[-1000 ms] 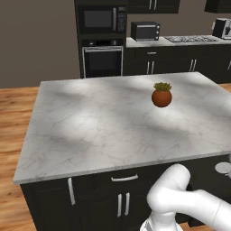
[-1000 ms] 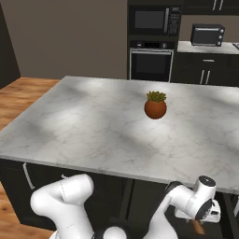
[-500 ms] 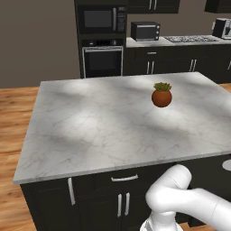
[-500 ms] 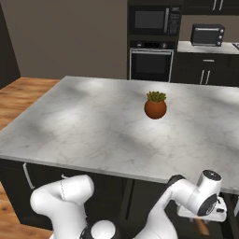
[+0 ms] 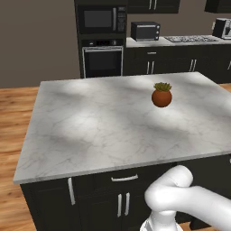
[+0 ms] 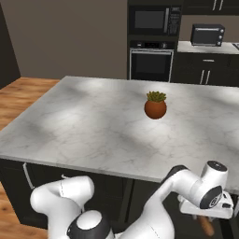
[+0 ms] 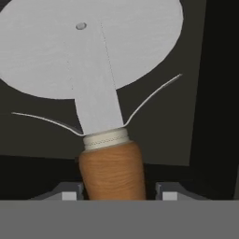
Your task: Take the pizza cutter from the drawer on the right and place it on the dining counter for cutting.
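Wooden handle of the pizza cutter (image 7: 112,170) sits between the two fingertips (image 7: 69,193) of the gripper (image 7: 114,193), above the dark drawer (image 7: 205,93); contact is unclear, its lower end cut off.

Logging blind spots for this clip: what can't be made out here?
- Pizza cutter, hand view: handle's lower end cut off by the bottom edge; whether the fingertips touch it is unclear.
- Drawer, hand view: only the dark inside shows.
- Gripper, right base view: jaws hidden under the hand.
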### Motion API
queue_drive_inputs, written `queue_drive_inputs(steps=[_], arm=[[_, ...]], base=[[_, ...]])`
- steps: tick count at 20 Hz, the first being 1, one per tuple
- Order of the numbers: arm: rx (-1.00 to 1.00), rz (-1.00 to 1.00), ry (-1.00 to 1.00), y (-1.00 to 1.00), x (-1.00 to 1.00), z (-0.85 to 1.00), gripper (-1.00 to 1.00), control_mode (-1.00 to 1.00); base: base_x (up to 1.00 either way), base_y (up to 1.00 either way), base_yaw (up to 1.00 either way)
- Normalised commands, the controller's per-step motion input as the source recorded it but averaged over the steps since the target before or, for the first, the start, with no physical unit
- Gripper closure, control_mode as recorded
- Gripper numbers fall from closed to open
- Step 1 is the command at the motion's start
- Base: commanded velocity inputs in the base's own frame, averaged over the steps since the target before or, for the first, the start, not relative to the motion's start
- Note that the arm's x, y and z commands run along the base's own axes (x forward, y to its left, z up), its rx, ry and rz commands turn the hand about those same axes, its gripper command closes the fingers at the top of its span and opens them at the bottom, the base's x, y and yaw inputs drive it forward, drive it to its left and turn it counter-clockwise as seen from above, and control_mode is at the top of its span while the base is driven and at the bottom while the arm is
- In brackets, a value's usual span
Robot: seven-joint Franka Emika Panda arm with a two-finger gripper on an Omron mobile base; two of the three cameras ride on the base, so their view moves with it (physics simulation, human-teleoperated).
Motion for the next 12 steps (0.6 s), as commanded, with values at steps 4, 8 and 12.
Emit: queue_drive_inputs(steps=[4, 8, 12], arm=[[0.0, -0.02, 0.0, 0.0, -0.35, 0.68, 1.0, -1.0], [0.0, -0.03, 0.0, 0.09, -0.4, 0.72, 1.0, -1.0], [-0.01, -0.02, -0.04, 0.5, -0.03, 0.74, 1.0, -1.0]], base=[[0.0, 0.0, 0.0], [0.0, 0.0, 0.0], [0.0, 0.0, 0.0]])
